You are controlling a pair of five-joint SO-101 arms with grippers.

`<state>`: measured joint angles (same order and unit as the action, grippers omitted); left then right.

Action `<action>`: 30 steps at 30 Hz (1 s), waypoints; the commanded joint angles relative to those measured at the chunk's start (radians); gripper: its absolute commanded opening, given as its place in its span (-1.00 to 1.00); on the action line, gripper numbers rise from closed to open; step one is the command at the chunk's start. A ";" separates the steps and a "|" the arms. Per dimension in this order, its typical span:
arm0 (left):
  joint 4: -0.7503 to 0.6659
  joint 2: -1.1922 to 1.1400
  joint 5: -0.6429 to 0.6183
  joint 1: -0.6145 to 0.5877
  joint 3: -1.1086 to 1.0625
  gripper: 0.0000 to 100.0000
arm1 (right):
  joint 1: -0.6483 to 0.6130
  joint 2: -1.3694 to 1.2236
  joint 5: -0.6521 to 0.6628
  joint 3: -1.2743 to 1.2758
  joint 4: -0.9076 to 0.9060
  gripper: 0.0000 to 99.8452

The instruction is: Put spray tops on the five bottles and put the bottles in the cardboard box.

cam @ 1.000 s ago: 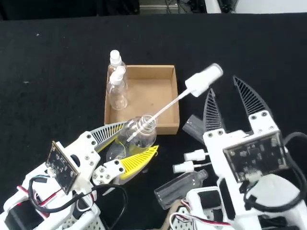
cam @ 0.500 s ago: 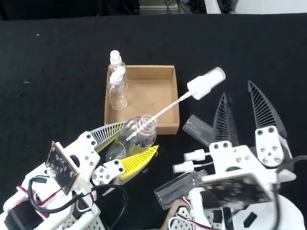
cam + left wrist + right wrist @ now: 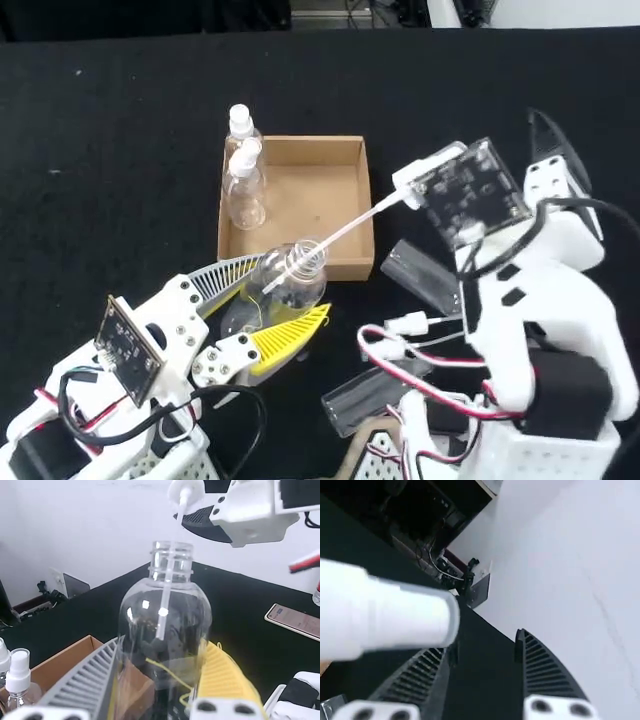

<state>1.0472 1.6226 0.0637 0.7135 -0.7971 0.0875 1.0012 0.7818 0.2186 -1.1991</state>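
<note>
Clear bottle (image 3: 165, 605) is clamped between the left gripper (image 3: 288, 290) fingers just in front of the cardboard box (image 3: 300, 148), with a spray top (image 3: 385, 612) tube down its neck; from above, the right arm's board hides part of the top's head. Right gripper (image 3: 485, 642) has its fingers spread with the head just beside them, and we can't tell if they touch. Box holds two capped bottles (image 3: 245, 190) at its left wall, one of them near the far corner.
</note>
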 commanded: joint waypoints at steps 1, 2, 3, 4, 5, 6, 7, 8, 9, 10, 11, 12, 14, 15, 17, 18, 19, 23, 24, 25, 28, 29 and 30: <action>-0.026 0.006 0.015 0.004 0.005 -0.94 | -0.071 -0.018 0.012 -0.012 0.035 -0.66; -0.026 0.006 0.015 0.004 0.005 -0.94 | -0.092 -0.018 0.012 -0.012 0.043 -0.66; -0.025 0.006 0.015 0.004 0.005 -0.94 | -0.114 -0.018 0.012 -0.013 0.044 -0.66; -0.023 0.006 0.015 0.004 0.007 -0.94 | -0.135 -0.018 0.012 -0.019 0.044 -0.66; -0.023 0.006 0.015 0.004 0.007 -0.94 | -0.153 -0.018 0.012 -0.028 0.040 -0.66; -0.021 0.006 0.015 0.004 0.008 -0.94 | -0.170 -0.018 0.012 -0.036 0.037 -0.66; -0.021 0.006 0.015 0.004 0.008 -0.94 | -0.186 -0.016 0.012 -0.048 0.035 -0.69; -0.021 0.006 0.015 0.004 0.008 -0.94 | -0.198 -0.012 0.012 -0.062 0.035 -0.74; -0.021 0.006 0.015 0.004 0.008 -0.94 | -0.213 -0.001 0.012 -0.073 0.035 -0.80; -0.021 0.006 0.015 0.004 0.008 -0.94 | -0.229 0.013 0.012 -0.082 0.035 -0.88; -0.021 0.006 0.015 0.004 0.008 -0.94 | -0.247 0.033 0.012 -0.090 0.035 -0.97; -0.021 0.006 0.015 0.004 0.008 -0.94 | -0.264 0.054 0.012 -0.091 0.035 -0.98; -0.025 0.006 0.015 0.004 0.007 -0.94 | -0.288 0.104 0.005 -0.087 0.034 -0.96; -0.025 0.006 0.015 0.004 0.005 -0.94 | -0.298 0.122 0.005 -0.087 0.032 -0.98; -0.026 0.006 0.015 0.004 0.005 -0.94 | -0.318 0.147 0.003 -0.087 0.018 -0.98; -0.026 0.006 0.015 0.004 0.005 -0.94 | -0.325 0.153 0.003 -0.087 0.005 -0.98; -0.026 0.006 0.015 0.004 0.005 -0.94 | -0.334 0.156 0.003 -0.087 -0.009 -0.98; -0.028 0.006 0.015 0.004 0.005 -0.94 | -0.388 0.156 0.003 -0.088 -0.049 -0.98; -0.028 0.006 0.015 0.004 0.005 -0.94 | -0.404 0.156 0.003 -0.088 -0.049 -0.98; -0.028 0.006 0.015 0.004 0.005 -0.94 | -0.417 0.156 0.003 -0.088 -0.049 -0.98; -0.028 0.006 0.015 0.004 0.005 -0.94 | -0.465 0.147 0.002 -0.091 -0.043 -0.98; -0.028 0.006 0.015 0.004 0.005 -0.94 | -0.483 0.143 -0.006 -0.094 -0.041 -0.98; -0.028 0.006 0.015 0.004 0.005 -0.94 | -0.500 0.139 -0.026 -0.096 -0.040 -0.97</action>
<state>1.0472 1.6226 0.0637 0.7135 -0.7971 -0.3636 1.1546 0.7864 0.1803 -1.2436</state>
